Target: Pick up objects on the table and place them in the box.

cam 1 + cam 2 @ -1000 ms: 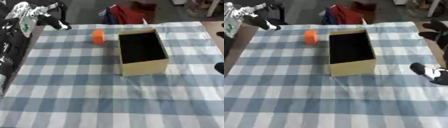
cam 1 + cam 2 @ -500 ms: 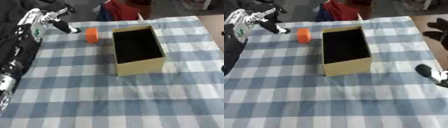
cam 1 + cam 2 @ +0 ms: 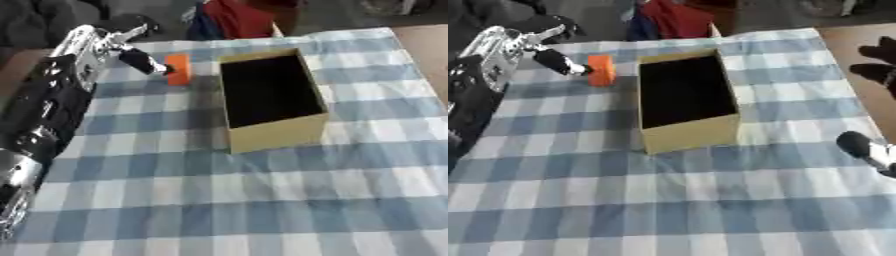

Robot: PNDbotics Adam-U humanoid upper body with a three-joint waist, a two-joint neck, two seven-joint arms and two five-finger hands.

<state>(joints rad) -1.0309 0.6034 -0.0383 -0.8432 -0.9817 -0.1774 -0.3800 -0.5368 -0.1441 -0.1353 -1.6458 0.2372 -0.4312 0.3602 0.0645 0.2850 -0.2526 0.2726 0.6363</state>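
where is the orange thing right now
The orange object stands on the checked tablecloth toward the far left, just left of the open cardboard box, with the left hand at its left side.

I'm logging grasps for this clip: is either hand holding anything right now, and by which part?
Nothing is clearly held. The left hand reaches a finger to the left side of the orange object, not closed round it. The right hand is away from it.

Left arm (image 3: pixel 52 105): black segmented casing, silver wrist section at ten o'clock. Left hand (image 3: pixel 131 52): black fingers, silver-white knuckles. Right hand (image 3: pixel 868 150) at three o'clock: black fingertip, pale base.
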